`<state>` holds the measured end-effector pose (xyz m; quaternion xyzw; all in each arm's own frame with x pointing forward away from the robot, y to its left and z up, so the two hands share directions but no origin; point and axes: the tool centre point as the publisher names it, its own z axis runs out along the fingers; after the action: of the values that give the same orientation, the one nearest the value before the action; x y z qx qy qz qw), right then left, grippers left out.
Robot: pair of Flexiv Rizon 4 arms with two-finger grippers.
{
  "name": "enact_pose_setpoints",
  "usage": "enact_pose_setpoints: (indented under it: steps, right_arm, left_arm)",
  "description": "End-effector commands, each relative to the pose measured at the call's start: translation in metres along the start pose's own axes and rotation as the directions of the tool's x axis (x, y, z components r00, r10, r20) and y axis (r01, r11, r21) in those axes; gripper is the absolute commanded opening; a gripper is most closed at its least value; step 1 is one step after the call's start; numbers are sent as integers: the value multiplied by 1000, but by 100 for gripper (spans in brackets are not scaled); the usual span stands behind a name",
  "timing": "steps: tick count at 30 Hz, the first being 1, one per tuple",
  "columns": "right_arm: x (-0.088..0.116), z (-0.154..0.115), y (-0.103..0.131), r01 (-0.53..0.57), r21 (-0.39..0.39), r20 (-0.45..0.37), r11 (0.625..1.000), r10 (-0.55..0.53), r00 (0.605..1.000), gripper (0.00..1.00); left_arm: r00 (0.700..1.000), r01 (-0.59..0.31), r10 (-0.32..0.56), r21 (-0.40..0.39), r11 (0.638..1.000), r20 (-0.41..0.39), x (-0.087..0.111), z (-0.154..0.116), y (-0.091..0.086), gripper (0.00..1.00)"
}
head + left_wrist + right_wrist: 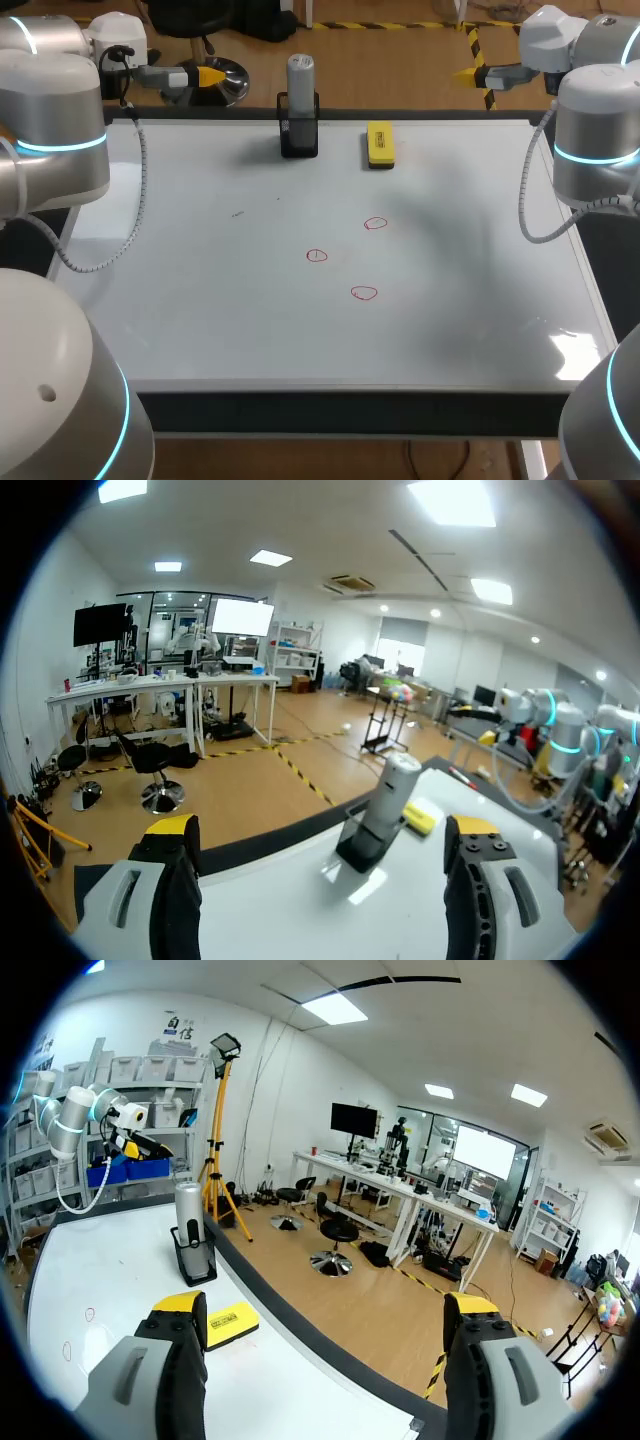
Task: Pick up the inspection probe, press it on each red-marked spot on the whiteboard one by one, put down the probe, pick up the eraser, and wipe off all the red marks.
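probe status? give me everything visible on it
The probe is a plain grey cylinder with a lighter, rounded top, smooth like metal or plastic. It stands upright with its lower end sunk in a black holder at the far edge of the whiteboard. The yellow eraser lies apart from it, to its right in the head view. Only the holder touches it.

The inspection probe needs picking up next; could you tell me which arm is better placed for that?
Left, probably. The left gripper, open, is nearer the inspection probe, which stands ahead of it; the right gripper is farther off, beyond the eraser.
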<state>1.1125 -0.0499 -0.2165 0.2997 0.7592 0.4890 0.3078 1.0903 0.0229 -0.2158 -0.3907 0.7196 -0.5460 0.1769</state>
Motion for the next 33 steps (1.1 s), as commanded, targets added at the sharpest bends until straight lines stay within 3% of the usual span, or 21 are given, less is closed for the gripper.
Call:
enact_pose_setpoints:
  steps: [1,24,29,33]
  right_arm:
    - [0,0,0,0,3,-1,1000,0,1000,100]
    - [0,0,0,0,3,-1,1000,0,1000,100]
    - [0,0,0,0,3,-1,1000,0,1000,100]
    - [0,0,0,0,3,-1,1000,0,1000,100]
  left_arm:
    - [1000,1,-1,2,1000,-1,0,0,1,100]
    - [1000,1,-1,2,1000,-1,0,0,1,100]
    - [991,-38,39,10,999,-127,-1,15,-2,100]
    - [961,-96,106,53,994,-254,4,27,-6,100]
